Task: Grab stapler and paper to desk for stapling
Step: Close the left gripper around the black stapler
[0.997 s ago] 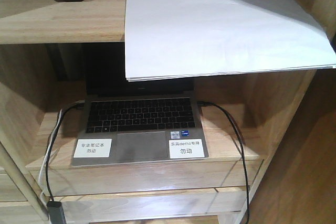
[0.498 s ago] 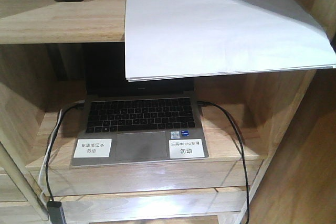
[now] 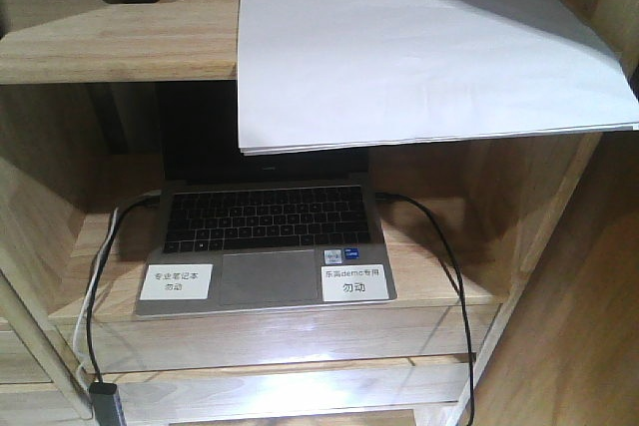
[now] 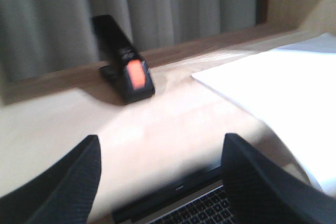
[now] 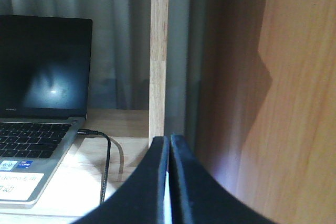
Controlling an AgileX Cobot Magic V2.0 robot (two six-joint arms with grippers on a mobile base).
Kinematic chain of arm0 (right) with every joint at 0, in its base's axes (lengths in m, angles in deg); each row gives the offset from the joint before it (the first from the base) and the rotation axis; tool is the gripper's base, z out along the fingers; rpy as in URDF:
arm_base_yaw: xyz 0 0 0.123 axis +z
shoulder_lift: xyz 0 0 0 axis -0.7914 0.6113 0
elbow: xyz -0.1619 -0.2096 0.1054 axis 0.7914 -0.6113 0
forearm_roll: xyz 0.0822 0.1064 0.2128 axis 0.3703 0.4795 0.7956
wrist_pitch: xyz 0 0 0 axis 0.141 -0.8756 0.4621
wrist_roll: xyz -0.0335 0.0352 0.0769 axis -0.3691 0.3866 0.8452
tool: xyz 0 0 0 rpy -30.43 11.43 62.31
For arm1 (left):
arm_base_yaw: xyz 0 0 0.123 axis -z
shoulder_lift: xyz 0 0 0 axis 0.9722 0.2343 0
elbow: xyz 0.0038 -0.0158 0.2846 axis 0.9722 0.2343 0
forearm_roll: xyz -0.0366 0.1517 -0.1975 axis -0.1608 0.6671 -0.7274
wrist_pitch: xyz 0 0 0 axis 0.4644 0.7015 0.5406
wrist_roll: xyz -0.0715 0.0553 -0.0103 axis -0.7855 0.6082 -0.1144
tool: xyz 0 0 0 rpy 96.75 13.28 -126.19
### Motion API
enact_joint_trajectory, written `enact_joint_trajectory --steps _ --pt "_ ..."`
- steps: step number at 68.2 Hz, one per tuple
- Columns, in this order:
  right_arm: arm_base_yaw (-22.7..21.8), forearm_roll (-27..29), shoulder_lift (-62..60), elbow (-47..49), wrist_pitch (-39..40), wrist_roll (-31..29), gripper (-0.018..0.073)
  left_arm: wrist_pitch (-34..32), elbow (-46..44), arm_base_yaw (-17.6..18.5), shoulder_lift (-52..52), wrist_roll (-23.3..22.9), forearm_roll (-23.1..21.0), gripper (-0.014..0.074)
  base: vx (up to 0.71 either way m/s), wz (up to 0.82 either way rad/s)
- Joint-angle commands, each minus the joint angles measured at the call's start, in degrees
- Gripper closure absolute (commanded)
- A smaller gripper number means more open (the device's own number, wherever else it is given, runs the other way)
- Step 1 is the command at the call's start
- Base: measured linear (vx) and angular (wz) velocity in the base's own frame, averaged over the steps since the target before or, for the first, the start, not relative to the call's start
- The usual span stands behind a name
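Left hand [image 4: 161, 148] wide open, facing stapler [image 4: 128, 66] on upper shelf. Paper [image 4: 283, 93] lies right of it, overhanging laptop [image 4: 178, 208]. Right hand [image 5: 169, 145] pinched closed near laptop cable [image 5: 106, 156].

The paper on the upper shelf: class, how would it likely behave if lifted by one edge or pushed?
The paper is a thin, wide stack, so it would probably sag if lifted by one edge. Its front overhangs the shelf above the laptop, so a push might slide it off. Layered edges show at the front, so the sheets may fan apart.
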Motion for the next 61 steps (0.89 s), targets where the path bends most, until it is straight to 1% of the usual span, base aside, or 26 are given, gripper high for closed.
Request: enact_joint_trajectory --steps 1,8,15,23,27,32,38,51,61 --pt "-0.31 -0.31 -0.6 -0.26 4.43 -0.19 0.0569 -1.97 -8.35 0.41 6.89 -0.42 -0.58 0.0136 0.0 0.0" --pt "-0.31 -0.31 -0.6 -0.26 4.43 -0.19 0.0569 1.34 -17.32 0.41 15.14 -0.8 -0.56 0.0136 0.0 0.0" --pt "-0.31 -0.31 -0.6 -0.26 4.43 -0.19 0.0569 5.66 -26.7 0.41 22.36 -4.17 0.11 0.0136 0.0 0.0" --pt "-0.31 -0.31 -0.6 -0.26 4.43 -0.19 0.0569 11.6 -37.69 0.41 30.12 -9.99 4.43 0.0136 0.0 0.0" --pt "-0.31 -0.31 -0.6 -0.26 4.43 -0.19 0.0569 14.31 -42.76 0.41 33.57 -14.13 6.9 0.0136 0.0 0.0" --pt "-0.31 -0.31 -0.6 -0.26 4.43 -0.19 0.0569 17.35 -48.41 0.41 37.58 -16.96 8.9 0.0136 0.0 0.0" --pt "-0.31 -0.31 -0.6 -0.26 4.43 -0.19 0.0569 21.4 -54.91 0.41 42.12 -18.42 9.07 0.0136 0.0 0.0" --pt "-0.31 -0.31 -0.6 -0.26 4.43 -0.19 0.0569 27.99 -64.89 0.41 49.21 -18.72 9.46 0.0136 0.0 0.0" --pt "-0.31 -0.31 -0.6 -0.26 4.43 -0.19 0.0569 32.04 -69.23 0.41 52.68 -22.94 15.72 0.0136 0.0 0.0"
